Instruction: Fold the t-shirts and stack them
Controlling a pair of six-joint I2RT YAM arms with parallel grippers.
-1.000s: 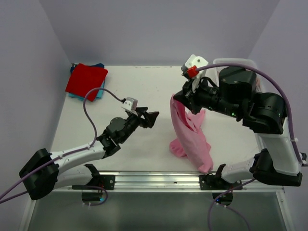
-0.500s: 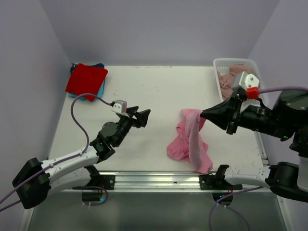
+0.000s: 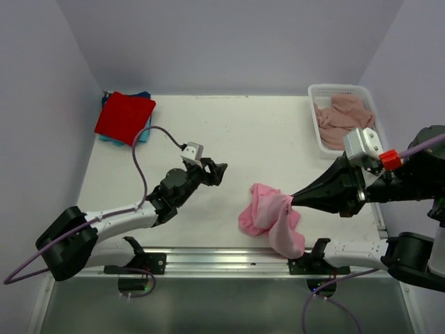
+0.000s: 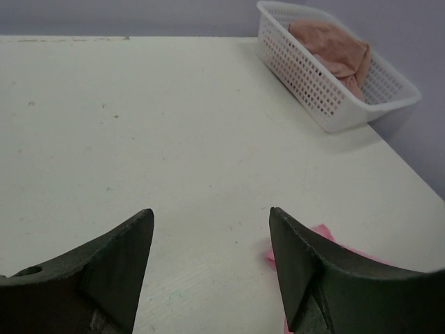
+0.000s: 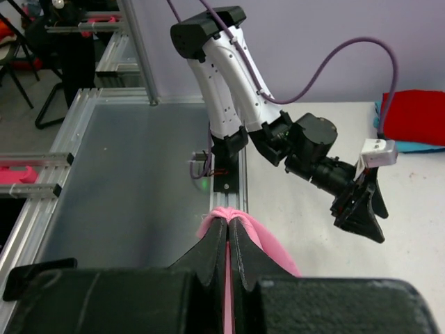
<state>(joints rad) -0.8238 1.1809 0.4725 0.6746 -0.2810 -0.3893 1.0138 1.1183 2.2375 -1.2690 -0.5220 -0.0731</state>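
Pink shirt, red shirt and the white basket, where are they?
bright pink t-shirt [image 3: 268, 217], top view, crumpled middle.
red t-shirt [image 3: 125, 117], top view, flat middle.
white mesh basket [image 4: 306, 80], left wrist view, near side wall.

Table middle: bare top [image 3: 243, 132] from the back wall forward, a wide lane.
Near right: bright pink t-shirt [image 3: 268, 217] heaped, right gripper [image 3: 295, 200] pinched on its edge — both block the way.
Back right: white basket [image 3: 312, 125] with upright walls, dusty-pink t-shirt [image 3: 344, 115] inside.
Back left: red t-shirt [image 3: 125, 117] lying low on a teal-blue t-shirt [image 3: 144, 133].
Left gripper [image 3: 217, 172]: jaws spread, bare table between it and the heap.
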